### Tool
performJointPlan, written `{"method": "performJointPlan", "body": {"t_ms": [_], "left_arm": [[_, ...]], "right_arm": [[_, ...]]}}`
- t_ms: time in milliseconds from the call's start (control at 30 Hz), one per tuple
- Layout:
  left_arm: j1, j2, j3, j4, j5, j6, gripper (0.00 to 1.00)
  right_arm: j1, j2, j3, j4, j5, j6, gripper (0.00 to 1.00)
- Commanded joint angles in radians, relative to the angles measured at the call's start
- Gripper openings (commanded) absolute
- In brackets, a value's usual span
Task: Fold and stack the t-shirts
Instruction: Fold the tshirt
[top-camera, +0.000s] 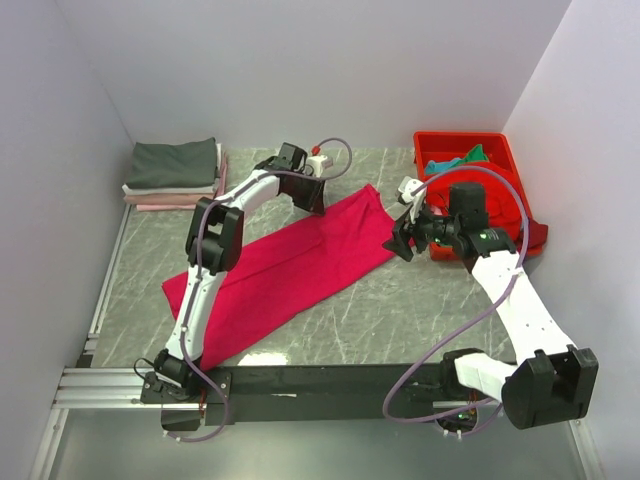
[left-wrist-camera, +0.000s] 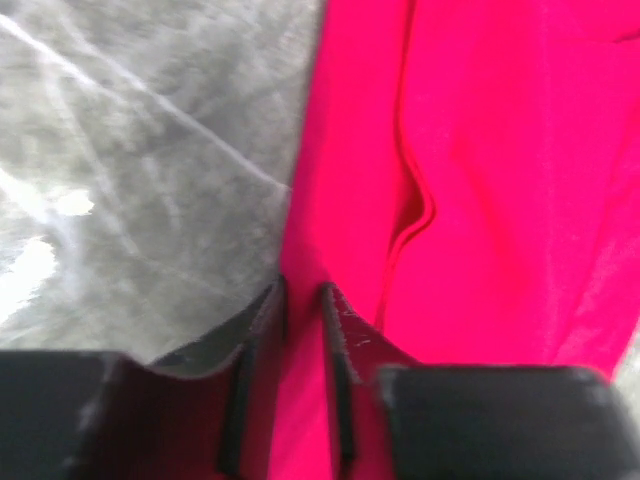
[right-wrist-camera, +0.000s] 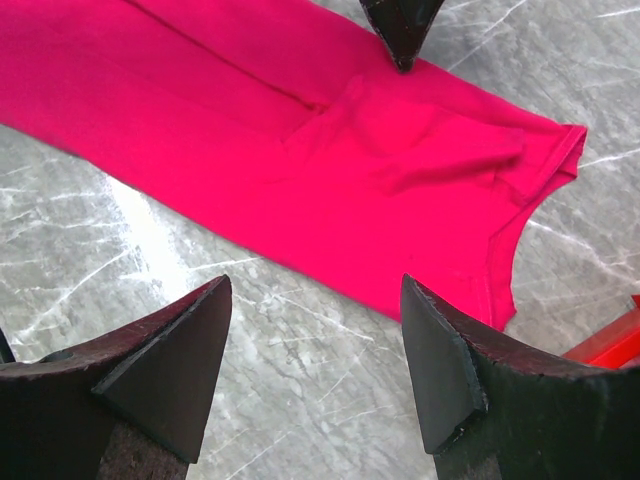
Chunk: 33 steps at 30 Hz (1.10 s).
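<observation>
The large crimson-pink t-shirt (top-camera: 290, 268) lies in a long folded strip across the table, running from the near left to the far right. My left gripper (top-camera: 318, 196) is at the strip's far edge, its jaws nearly closed with the shirt's edge (left-wrist-camera: 300, 240) between them (left-wrist-camera: 302, 290). My right gripper (top-camera: 398, 240) is open and empty just off the strip's right end, above bare table (right-wrist-camera: 315, 300), with the shirt (right-wrist-camera: 300, 150) ahead of it. A folded stack (top-camera: 172, 175) sits at the back left: dark grey on top, then white and pale pink.
A red plastic bin (top-camera: 500, 150) stands at the back right with a teal-green shirt (top-camera: 455, 160) in it and red cloth (top-camera: 535, 238) hanging over its near side. White walls close in on the left, back and right. A metal rail (top-camera: 110, 385) runs along the near edge.
</observation>
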Motion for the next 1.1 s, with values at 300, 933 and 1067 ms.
{"method": "performJointPlan", "body": {"t_ms": [300,933,1067], "left_arm": [[0.081,0.046,0.116,0.082,-0.123,-0.235,0.00],[0.252,-0.122,-0.097,0.178,-0.292,-0.647,0.19],[0.250,-0.243,-0.140,0.238,-0.254,-0.634,0.53]], "right_arm": [[-0.012,0.018,-0.011,0.012,0.008,0.006,0.74],[-0.008,0.322,0.071,0.220,0.142,0.472,0.74],[0.005,0.513,0.214,0.295,0.183,0.722,0.73]]}}
